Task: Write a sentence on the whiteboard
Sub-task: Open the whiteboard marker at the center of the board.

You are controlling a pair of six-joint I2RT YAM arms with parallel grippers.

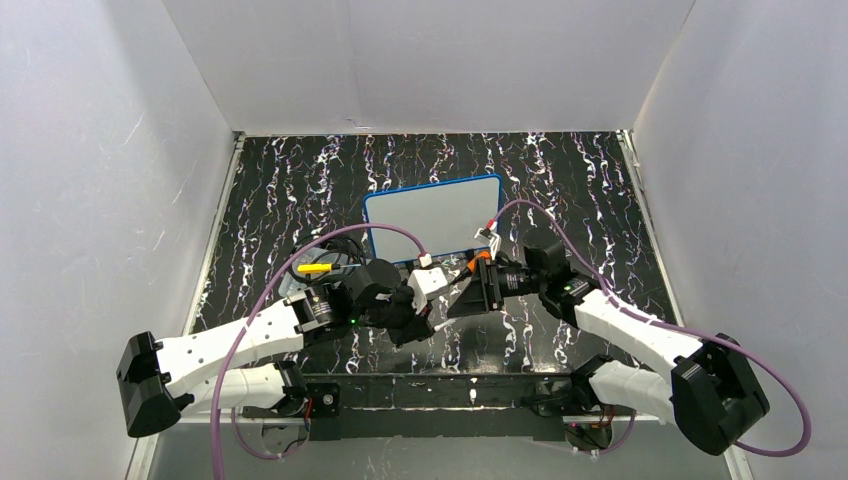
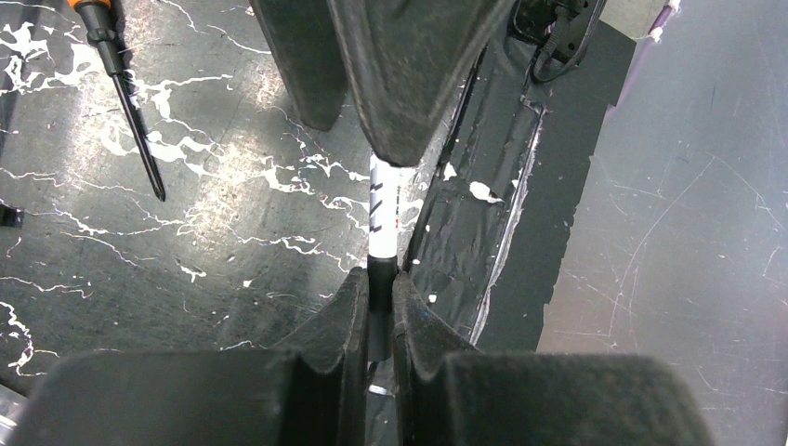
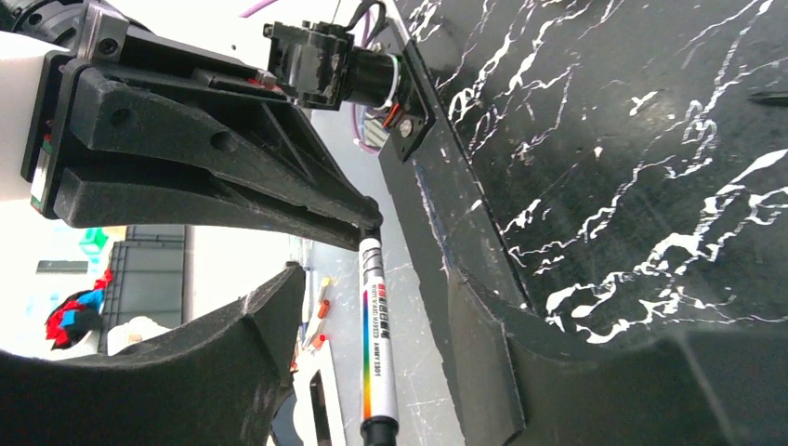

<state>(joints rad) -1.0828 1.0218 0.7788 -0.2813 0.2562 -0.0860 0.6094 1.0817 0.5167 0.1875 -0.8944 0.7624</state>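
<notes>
Top view: board lies flat mid-worktop, beyond both hands, and looks blank, no writing I can see. My left hand and right hand meet tip to tip near the front edge, well short of the board. Left wrist: left hand is pressed onto a black end of the marker; the white barrel runs away from it in between the right hand's fingers. Can't tell if that black end is the cap or the tail. Screwdriver lies on the worktop off to one side, apart from us. Right wrist: right hand is spread, one finger each side of the barrel, gaps showing on both sides, so no grip there yet. My read: marker prep, either uncapping or a handover; writing not started. Next: right hand has to pinch the barrel square and firm, then pull straight along the marker's axis so it doesn't twist out. Only then can the tip go to the board.
</notes>
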